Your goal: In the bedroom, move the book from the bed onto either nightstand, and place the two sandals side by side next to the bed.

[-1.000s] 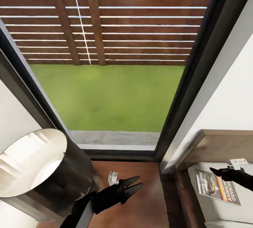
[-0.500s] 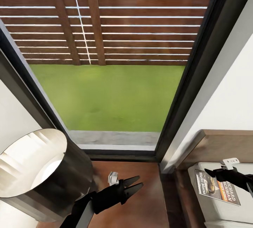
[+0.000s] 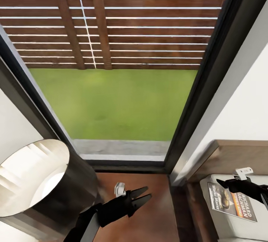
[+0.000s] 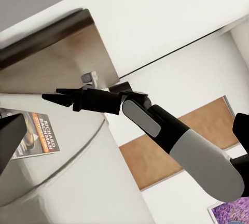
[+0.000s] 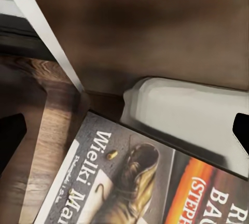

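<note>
Since a moment ago your right gripper (image 3: 220, 182) has slid over the paperback (image 3: 232, 201) lying on the bed (image 3: 257, 227) corner, fingers apart and empty, so next lower and close on its edge, while your left gripper (image 3: 148, 193) waits open.

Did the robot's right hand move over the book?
Yes. The right gripper slid left, from the book's orange band end toward its picture end, nearer the mattress corner.

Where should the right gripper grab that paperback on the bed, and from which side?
The book lies flat on the mattress near its corner, so probably pinch its thin edge nearest the headboard, coming low from above, where the right gripper hovers.
</note>
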